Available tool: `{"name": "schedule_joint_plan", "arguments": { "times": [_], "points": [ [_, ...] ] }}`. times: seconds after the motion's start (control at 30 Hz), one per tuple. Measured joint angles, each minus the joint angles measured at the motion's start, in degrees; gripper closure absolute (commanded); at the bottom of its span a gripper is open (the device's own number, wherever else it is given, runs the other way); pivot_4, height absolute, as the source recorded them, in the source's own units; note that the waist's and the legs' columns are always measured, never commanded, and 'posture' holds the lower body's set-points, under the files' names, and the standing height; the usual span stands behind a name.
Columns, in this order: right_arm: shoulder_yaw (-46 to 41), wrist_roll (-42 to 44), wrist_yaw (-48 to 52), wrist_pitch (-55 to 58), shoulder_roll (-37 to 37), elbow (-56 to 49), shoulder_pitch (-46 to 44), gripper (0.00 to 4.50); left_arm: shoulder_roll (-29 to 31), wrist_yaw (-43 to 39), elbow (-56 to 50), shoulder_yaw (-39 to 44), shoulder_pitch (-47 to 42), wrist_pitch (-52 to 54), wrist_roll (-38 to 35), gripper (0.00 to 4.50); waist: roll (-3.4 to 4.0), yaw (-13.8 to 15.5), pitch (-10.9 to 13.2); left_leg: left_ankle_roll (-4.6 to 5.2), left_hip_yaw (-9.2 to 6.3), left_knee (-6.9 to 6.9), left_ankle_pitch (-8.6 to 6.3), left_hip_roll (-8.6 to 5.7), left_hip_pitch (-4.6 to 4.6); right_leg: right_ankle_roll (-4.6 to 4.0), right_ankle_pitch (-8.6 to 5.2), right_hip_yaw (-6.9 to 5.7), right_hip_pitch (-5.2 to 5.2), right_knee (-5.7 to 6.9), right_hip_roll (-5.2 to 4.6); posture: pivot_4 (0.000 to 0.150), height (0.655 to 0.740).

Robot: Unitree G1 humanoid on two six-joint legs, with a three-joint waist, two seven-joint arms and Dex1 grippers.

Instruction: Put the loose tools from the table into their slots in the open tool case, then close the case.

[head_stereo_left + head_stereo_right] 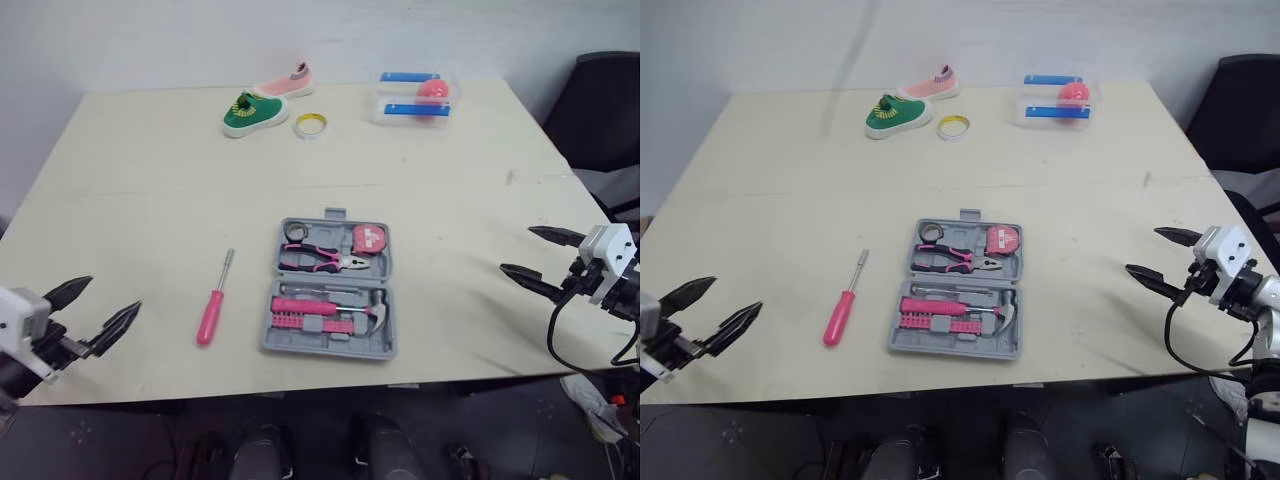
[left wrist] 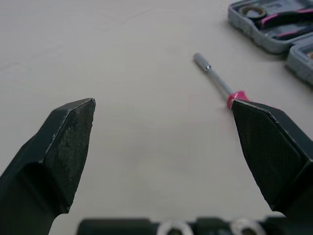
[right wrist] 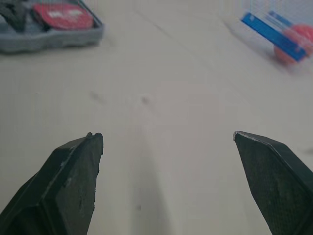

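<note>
Here, a slim pink-handled screwdriver [image 1: 213,304] lies beside the boxy grey case [image 1: 332,290]

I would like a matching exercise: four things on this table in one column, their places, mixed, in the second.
1 screwdriver
2 pliers
3 green shoe
4 hammer

A beside the pink shoe
B case half nearer the robot
C loose on the table, left of the case
D case half farther from the robot

Pairs: 1-C, 2-D, 3-A, 4-B
</note>
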Motion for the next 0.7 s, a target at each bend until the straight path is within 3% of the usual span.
{"name": "schedule_joint_plan", "arguments": {
  "times": [0.17,0.4,0.7],
  "points": [
    [0.5,7.2,1.7,8.9,3.3,-18.1,4.5,0.06,-0.4,8.8,-10.6,-7.4,-1.9,12.0,-1.5,0.00,-0.01,1.8,0.0,0.05,-0.04,0.06,-0.02,0.01,0.00,0.00,0.00,0.05,0.01,-0.04,0.06,0.150,0.7400],
    [2.6,13.4,7.3,12.7,6.1,-32.9,9.7,0.06,-4.6,23.1,-15.3,-17.0,-8.7,25.4,-1.0,0.00,-0.01,2.9,0.0,-0.03,-0.07,0.05,-0.12,0.01,0.04,-0.05,0.03,0.08,0.01,0.01,0.14,0.150,0.7400],
    [3.6,17.1,12.7,14.1,7.0,-37.2,13.3,0.06,-7.5,31.2,-14.0,-24.7,-12.1,32.1,4.9,0.00,-0.02,3.2,0.0,0.11,-0.05,0.10,-0.11,0.00,0.03,-0.09,0.05,0.08,0.00,0.00,0.12,0.150,0.7400]
  ]
}}
